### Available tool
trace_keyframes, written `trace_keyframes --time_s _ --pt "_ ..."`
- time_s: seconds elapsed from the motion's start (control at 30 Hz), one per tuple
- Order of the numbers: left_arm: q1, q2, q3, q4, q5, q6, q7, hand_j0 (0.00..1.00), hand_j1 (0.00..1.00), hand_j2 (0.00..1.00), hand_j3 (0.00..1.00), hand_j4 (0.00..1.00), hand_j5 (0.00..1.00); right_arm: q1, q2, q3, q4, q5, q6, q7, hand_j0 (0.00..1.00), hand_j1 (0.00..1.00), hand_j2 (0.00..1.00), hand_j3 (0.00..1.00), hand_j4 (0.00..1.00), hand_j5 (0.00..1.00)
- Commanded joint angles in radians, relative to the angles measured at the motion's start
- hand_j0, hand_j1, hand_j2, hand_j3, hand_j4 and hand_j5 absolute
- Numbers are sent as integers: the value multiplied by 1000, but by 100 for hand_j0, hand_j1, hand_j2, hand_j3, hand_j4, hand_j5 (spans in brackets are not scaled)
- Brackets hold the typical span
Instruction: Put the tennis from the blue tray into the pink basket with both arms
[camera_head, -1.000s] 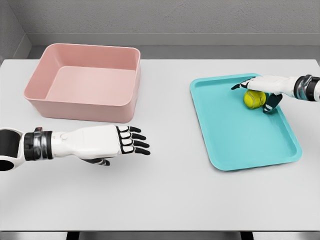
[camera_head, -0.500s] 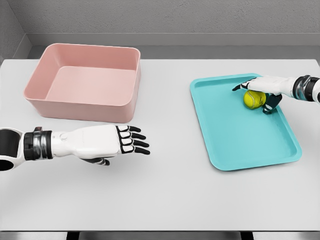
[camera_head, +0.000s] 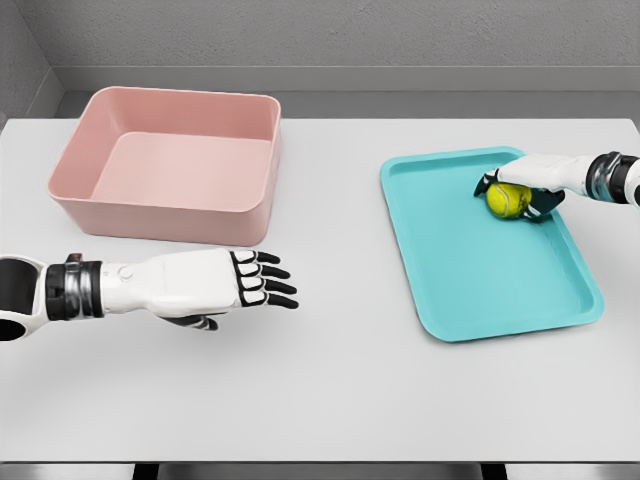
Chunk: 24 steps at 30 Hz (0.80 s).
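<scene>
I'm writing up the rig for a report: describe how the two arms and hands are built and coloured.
Both arms are glossy white shells. The left hand has a white palm and back, with black finger segments capped by white plates and a dark thumb underneath. Its wrist carries grey and black ribbed rings, then a black joint at the picture's edge. The right hand matches: white back, black fingers, a grey-black banded wrist. No cables or markings show.

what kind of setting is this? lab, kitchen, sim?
Likely a simulated tabletop test scene: a plain white table against bare grey walls, holding only a pink basket, a blue tray and one tennis ball.
</scene>
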Motion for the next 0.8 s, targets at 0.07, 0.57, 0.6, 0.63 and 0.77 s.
trace_keyframes --time_s 0.07,0.57,0.6,0.63,0.77 --pt "0 2 2 0 7 0 -4 100 100 100 100 100 100 0 0 -1 -2 -3 -5 4 64 64 64 64 64 64" --pt "-6 1 2 0 7 0 -4 100 100 100 100 100 100 -21 0 -12 -17 -12 -67 37 51 51 51 51 51 51" --pt "-6 1 2 0 7 0 -4 100 100 100 100 100 100 -23 -2 -14 -17 -12 -80 37 50 50 50 50 50 50" --pt "-8 2 2 1 7 0 -4 100 100 100 100 100 100 -29 -2 -14 -19 -12 -83 37 50 50 50 50 50 50" --pt "-32 10 2 0 7 0 -34 100 100 100 100 100 100 -38 -5 -17 -38 -21 -105 37 50 50 50 50 50 50"
